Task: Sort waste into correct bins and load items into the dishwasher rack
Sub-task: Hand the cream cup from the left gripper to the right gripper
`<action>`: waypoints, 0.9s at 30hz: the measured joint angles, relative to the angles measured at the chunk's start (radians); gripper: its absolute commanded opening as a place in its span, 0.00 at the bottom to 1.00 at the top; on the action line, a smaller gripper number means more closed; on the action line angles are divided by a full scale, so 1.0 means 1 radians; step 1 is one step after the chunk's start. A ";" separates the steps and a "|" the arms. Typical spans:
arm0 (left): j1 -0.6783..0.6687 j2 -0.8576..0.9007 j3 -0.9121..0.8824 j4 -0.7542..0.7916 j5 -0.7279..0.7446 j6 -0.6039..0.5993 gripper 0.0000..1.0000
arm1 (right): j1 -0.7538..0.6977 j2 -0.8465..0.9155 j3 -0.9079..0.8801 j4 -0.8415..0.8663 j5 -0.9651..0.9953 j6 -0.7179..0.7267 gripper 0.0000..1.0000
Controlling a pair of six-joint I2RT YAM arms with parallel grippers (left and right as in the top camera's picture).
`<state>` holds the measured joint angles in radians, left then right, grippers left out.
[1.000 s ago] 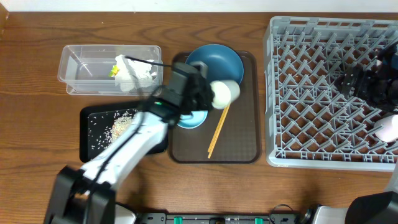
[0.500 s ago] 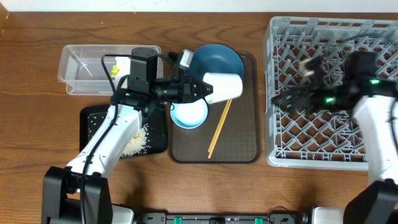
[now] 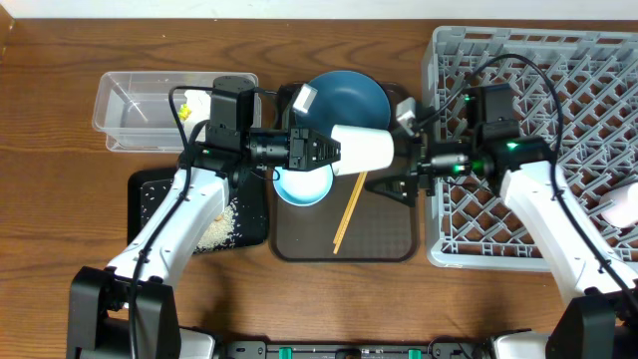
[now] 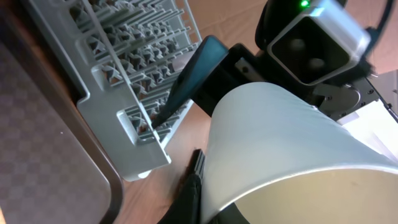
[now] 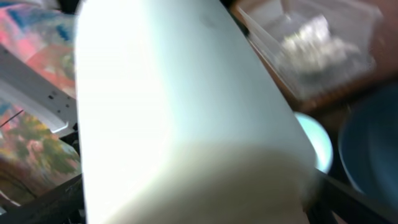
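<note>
- Overhead: fixed above the table, looks straight down, far enough back to take in both arms, rack (image 3: 528,60) and brown tray (image 3: 384,229).
- Left wrist: sits behind left claw (image 3: 331,150) and looks out along it. White cup (image 4: 280,149) in the claw fills the near frame, with right claw (image 3: 399,158) beyond it.
- Right wrist: behind the right claw, faces the opposite way. The cup is so close it blurs, with clear tub (image 5: 354,68) beyond the claw.
- Shared: the cup is in all three views.

Two white cups show, the centre cup (image 3: 361,148) and the right-edge cup (image 3: 626,206). One dark blue plate (image 3: 349,92), one pale blue bowl (image 3: 304,186), one pair of chopsticks (image 3: 348,211), one clear tub (image 3: 130,105), one black tray (image 3: 150,237), one brown serving tray (image 3: 389,224), one grey dishwasher rack (image 3: 558,50).
</note>
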<state>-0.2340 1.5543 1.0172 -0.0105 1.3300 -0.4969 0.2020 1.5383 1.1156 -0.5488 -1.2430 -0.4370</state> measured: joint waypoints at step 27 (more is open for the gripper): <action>-0.005 0.000 0.000 -0.009 0.019 0.011 0.25 | 0.016 0.000 -0.001 0.203 -0.115 0.061 0.50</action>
<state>-0.2390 1.5543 1.0172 -0.0196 1.3487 -0.4862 0.2184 1.5383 1.1149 -0.3462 -1.3579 -0.3756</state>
